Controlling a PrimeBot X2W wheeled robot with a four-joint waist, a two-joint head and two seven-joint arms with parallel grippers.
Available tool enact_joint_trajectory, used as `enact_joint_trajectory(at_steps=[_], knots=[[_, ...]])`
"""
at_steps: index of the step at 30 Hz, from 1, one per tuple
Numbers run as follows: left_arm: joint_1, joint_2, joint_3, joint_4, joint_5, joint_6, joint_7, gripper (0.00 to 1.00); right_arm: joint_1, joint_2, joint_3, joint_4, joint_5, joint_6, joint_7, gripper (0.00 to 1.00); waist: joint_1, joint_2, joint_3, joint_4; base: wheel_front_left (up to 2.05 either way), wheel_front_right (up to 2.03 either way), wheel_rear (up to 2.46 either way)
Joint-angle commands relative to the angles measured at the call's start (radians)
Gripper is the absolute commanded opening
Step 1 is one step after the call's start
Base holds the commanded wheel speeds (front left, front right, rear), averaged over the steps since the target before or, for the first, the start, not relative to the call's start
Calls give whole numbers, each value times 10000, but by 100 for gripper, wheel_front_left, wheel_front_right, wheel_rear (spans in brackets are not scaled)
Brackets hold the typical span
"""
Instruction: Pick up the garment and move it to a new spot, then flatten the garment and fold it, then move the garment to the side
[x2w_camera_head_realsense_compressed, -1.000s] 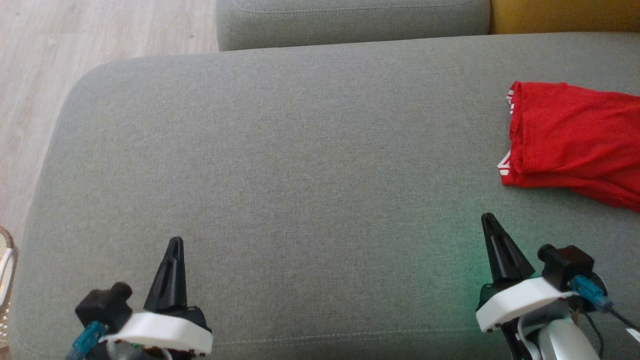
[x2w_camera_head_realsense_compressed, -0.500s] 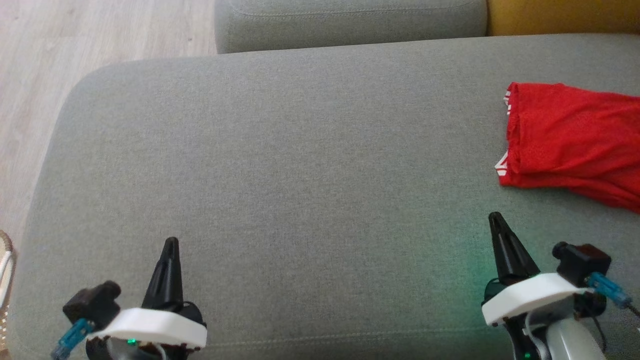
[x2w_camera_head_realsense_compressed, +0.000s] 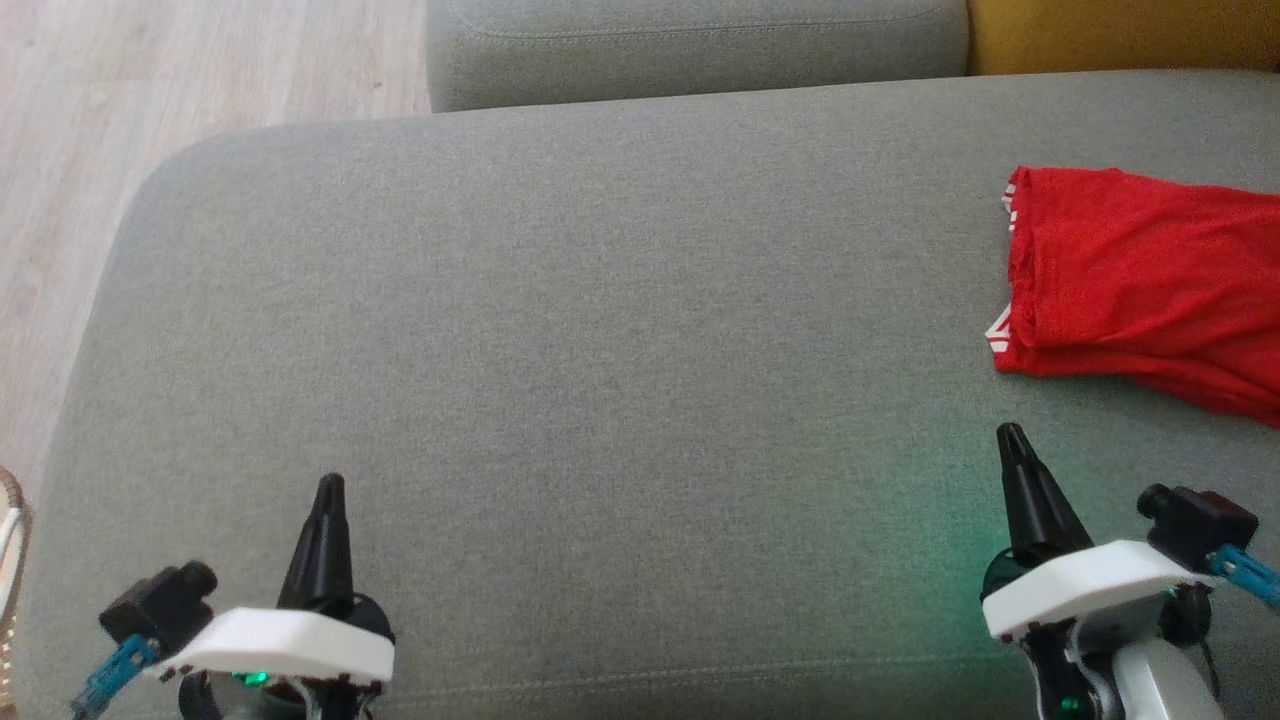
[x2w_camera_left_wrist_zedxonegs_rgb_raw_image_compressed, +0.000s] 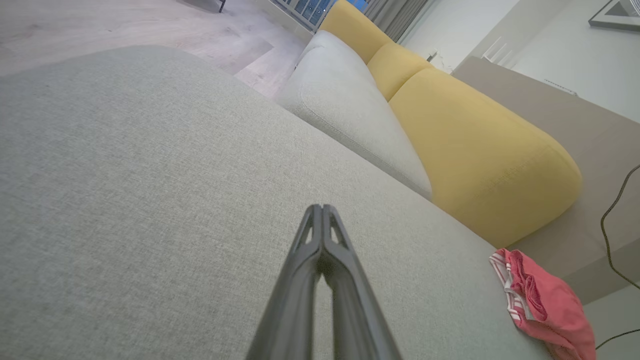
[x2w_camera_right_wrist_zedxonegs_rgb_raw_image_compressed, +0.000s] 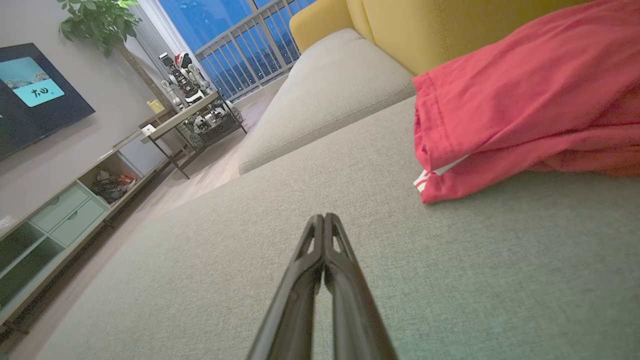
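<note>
The garment (x2w_camera_head_realsense_compressed: 1140, 290), red with white stripes at its hem, lies folded at the right edge of the grey sofa seat (x2w_camera_head_realsense_compressed: 560, 380); it also appears in the left wrist view (x2w_camera_left_wrist_zedxonegs_rgb_raw_image_compressed: 542, 302) and close up in the right wrist view (x2w_camera_right_wrist_zedxonegs_rgb_raw_image_compressed: 525, 105). My right gripper (x2w_camera_head_realsense_compressed: 1012, 438) is shut and empty, just short of the garment's near corner. Far off at the lower left, my left gripper (x2w_camera_head_realsense_compressed: 329, 488) hovers over bare cushion, shut, nothing between its fingers (x2w_camera_left_wrist_zedxonegs_rgb_raw_image_compressed: 322, 212).
A second grey cushion (x2w_camera_head_realsense_compressed: 700, 45) and a yellow backrest (x2w_camera_head_realsense_compressed: 1120, 30) border the seat at the back. Wooden floor (x2w_camera_head_realsense_compressed: 90, 150) lies beyond the left edge. A TV, cabinet and low table (x2w_camera_right_wrist_zedxonegs_rgb_raw_image_compressed: 185, 120) stand across the room.
Both grippers have drawn slightly outward in the head view, the left leftward and the right rightward. The picture has shifted a little; the garment lies as before.
</note>
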Motion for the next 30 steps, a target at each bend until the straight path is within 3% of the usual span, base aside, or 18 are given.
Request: enact_joint_trajectory(at_steps=[1,30], knots=[[-509,129,185,-253,-220,-66,32,0,-446,-7,-11,-356,260,-1,83,0,0,0,-4,-3,0,0,0],[-875,192,635,41,-3221,-207,822,0,-483,-3,-290,-389,3650,-2,926,0,0,0,-121,-99,0,0,0]])
